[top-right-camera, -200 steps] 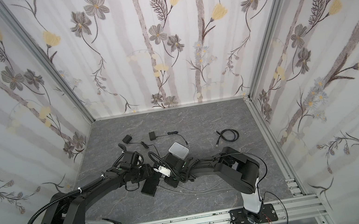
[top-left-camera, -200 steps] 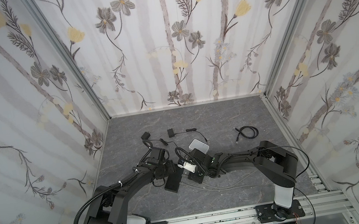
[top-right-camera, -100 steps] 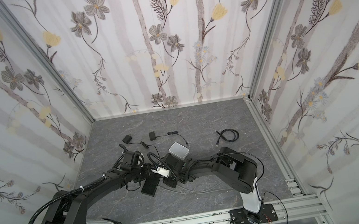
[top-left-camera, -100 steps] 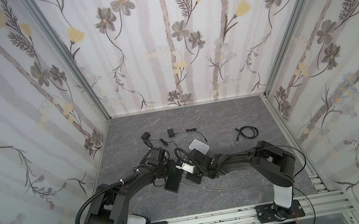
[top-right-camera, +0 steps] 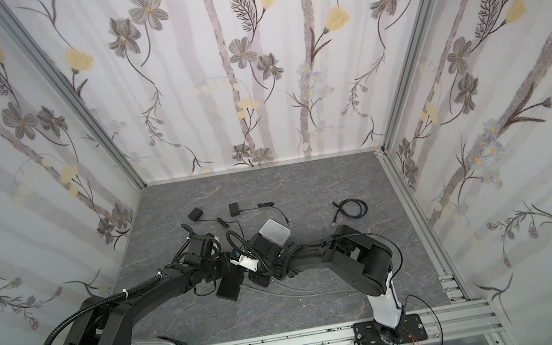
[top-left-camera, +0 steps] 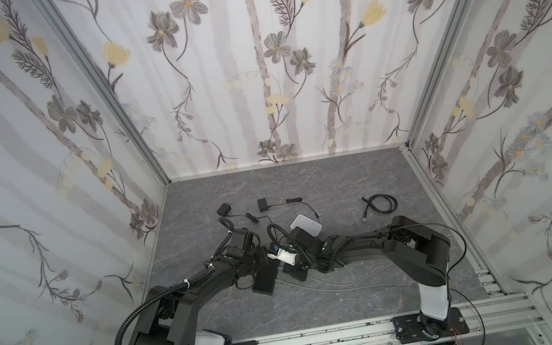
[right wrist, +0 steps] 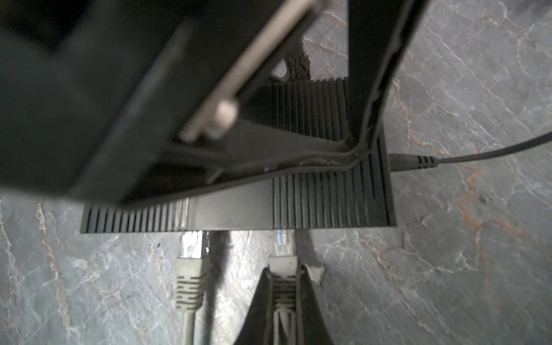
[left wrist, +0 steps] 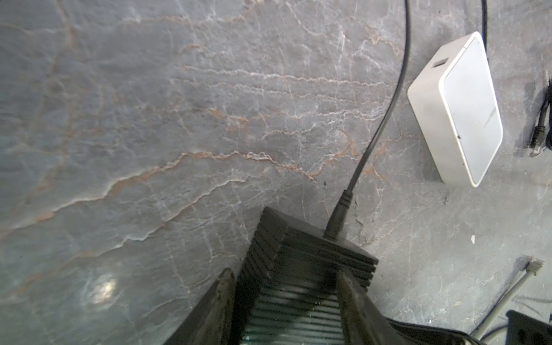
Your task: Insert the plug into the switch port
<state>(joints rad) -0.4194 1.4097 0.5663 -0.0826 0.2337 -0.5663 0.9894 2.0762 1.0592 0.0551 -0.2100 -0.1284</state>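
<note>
The switch point(top-left-camera: 264, 281) point(top-right-camera: 228, 289) is a black ribbed box on the grey floor between both arms. My left gripper point(left wrist: 285, 277) point(top-left-camera: 256, 261) is shut on the switch point(left wrist: 298, 254), one finger at the long side away from the ports, the other over its top. In the right wrist view my right gripper point(right wrist: 282, 273) is shut on a grey cable plug point(right wrist: 282, 265). Its clear tip meets the switch's point(right wrist: 328, 203) port face; how deep it sits cannot be told. A second grey plug point(right wrist: 189, 268) lies beside it, its tip at the same face. The left gripper's body hides much of the switch there.
A black power lead point(left wrist: 385, 110) point(right wrist: 418, 162) is plugged into the switch's end. A white box point(top-left-camera: 305, 223) point(left wrist: 457, 110) lies just behind the grippers. Two black adapters point(top-left-camera: 223, 210) point(top-left-camera: 264, 205) and a coiled black cable point(top-left-camera: 380, 203) lie further back. Grey cables point(top-left-camera: 340, 279) trail along the floor.
The right gripper's jaws have closed on the grey plug. Both arms have stayed almost where they were, at the switch.
</note>
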